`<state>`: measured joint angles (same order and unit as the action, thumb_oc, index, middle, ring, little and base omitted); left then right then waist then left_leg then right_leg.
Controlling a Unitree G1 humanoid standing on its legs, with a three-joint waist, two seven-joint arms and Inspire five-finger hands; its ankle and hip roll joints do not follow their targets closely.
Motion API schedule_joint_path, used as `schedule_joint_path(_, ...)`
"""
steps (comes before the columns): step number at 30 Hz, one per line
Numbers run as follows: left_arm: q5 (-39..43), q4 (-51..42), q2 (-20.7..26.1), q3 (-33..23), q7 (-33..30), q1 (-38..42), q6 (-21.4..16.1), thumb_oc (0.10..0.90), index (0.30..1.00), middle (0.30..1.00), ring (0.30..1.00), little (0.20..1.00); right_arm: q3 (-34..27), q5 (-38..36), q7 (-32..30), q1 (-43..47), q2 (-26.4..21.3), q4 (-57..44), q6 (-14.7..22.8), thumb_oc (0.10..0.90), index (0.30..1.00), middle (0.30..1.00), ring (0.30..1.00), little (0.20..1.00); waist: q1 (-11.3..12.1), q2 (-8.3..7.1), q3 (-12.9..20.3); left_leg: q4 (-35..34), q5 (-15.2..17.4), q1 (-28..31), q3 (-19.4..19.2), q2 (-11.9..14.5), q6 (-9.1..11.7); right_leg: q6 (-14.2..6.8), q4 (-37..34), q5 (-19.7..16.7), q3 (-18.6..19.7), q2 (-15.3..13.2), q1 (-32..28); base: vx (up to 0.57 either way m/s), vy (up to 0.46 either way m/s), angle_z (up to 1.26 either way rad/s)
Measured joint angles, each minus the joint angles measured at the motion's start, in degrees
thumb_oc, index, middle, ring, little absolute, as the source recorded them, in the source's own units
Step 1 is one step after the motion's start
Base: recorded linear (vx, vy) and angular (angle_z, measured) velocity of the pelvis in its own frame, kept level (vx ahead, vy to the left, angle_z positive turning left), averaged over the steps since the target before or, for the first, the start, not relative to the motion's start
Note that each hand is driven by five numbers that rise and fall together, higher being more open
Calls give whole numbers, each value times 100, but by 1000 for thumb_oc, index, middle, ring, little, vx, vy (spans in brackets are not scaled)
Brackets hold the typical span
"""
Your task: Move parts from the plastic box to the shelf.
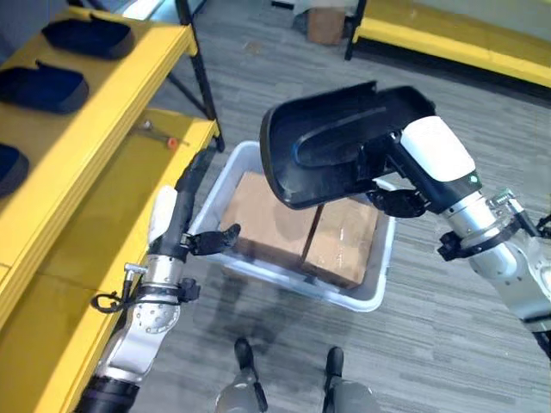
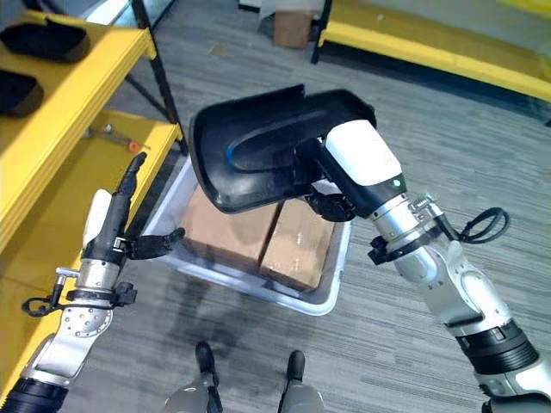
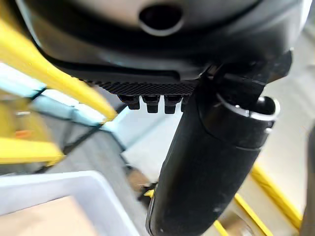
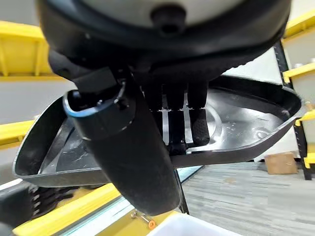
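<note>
Head views first: your right hand (image 1: 387, 168) is clamped on a large black molded part (image 1: 336, 142), held tilted in the air above the plastic box (image 1: 366, 297). The part hides the far side of the box, so you can see just two brown cardboard blocks (image 1: 301, 228) inside. Your left hand (image 2: 120, 215) stands by the box's left wall, fingers straight and pointing away, thumb (image 2: 155, 243) stuck out toward the rim, holding nothing. More dark parts (image 1: 43, 86) lie on the yellow shelf (image 1: 103, 112), cut off at the picture's edge. A small tool with an orange tip (image 1: 170, 141) lies on the lower shelf board.

Left wrist view: the thumb (image 3: 206, 162) blocks much of the scene; fingertips barely show.

Right wrist view: fingers (image 4: 199, 125) press inside the part (image 4: 246, 118), thumb (image 4: 128, 147) underneath.
</note>
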<state>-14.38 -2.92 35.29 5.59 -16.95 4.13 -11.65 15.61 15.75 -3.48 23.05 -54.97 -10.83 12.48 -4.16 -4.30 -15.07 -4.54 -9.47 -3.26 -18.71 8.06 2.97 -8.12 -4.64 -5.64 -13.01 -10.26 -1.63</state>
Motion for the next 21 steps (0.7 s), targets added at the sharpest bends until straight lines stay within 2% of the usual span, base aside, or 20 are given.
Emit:
schedule_joint_path(3,-140,3,4,151,0,-1,-75,900,1000,1000,1000,1000,286,-289,228,-19,-70,0,46,400,300,300,300,300,-68,-16,259,-2,38,58,-90,85,66,6,-24,4,48,70,-2,24,-22,-25)
schedule_joint_path(7,-429,2,16,278,-2,141,-156,900,1000,1000,1000,1000,660,-1012,692,-21,-556,2,25,400,300,300,300,300,-177,-31,321,-1,30,161,-136,151,102,18,-25,4,143,133,-77,20,-10,-9)
schedule_joint_path(11,-508,3,20,314,-3,145,-157,900,1000,1000,1000,1000,674,-1536,958,-39,-761,2,0,400,300,300,300,300,-203,-29,325,-2,29,166,-137,164,110,30,-25,-5,146,145,-79,0,0,0)
schedule_joint_path(13,-630,9,204,330,-4,121,-157,900,1000,1000,1000,1000,673,-1811,1073,-45,-986,18,-26,400,300,300,300,300,-190,-43,379,-1,31,163,-134,167,110,42,-25,-14,145,148,-80,0,0,0)
schedule_joint_path(21,-910,69,222,319,-135,95,-160,900,1000,1000,1000,1000,646,-2274,1248,-378,-1072,547,-81,400,300,300,300,300,-126,-109,471,-2,31,152,-115,169,114,42,-25,-14,131,149,-85,0,0,0)
